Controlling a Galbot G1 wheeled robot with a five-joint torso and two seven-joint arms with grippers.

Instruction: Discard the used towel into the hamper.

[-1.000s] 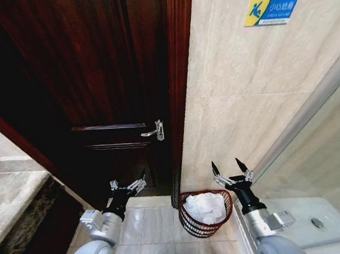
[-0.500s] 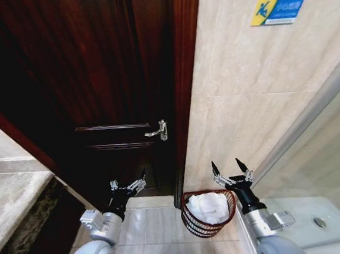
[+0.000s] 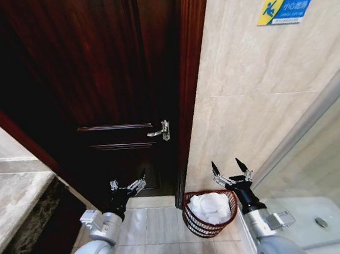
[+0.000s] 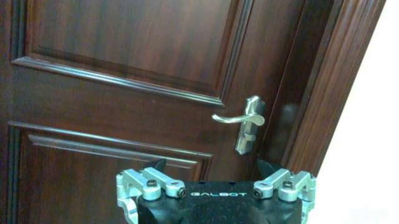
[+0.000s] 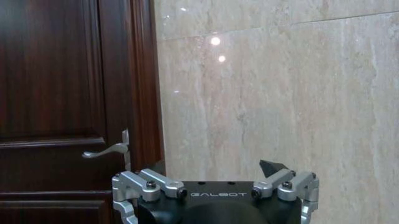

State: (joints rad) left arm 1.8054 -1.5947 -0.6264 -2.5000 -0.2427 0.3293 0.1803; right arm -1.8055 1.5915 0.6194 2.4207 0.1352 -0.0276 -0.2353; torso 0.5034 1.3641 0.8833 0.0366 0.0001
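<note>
The white towel [image 3: 209, 206] lies in the hamper [image 3: 196, 221] — right claw [image 3: 230, 168] spread open at its 1 o'clock, left claw [image 3: 128, 183] open at 9.

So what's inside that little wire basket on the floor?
A crumpled white towel fills the hamper, heaped up to its rim. Whatever lies beneath the towel is covered. Both hands are open and empty: left hand, right hand.

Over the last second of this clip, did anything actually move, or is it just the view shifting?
Only the camera moved: the whole head view slid, so the door handle, wall sign and hamper all sit a little further right in the picture. The towel lies in the hamper as before. The left gripper and right gripper stay open, empty and raised in the same pose.
</note>
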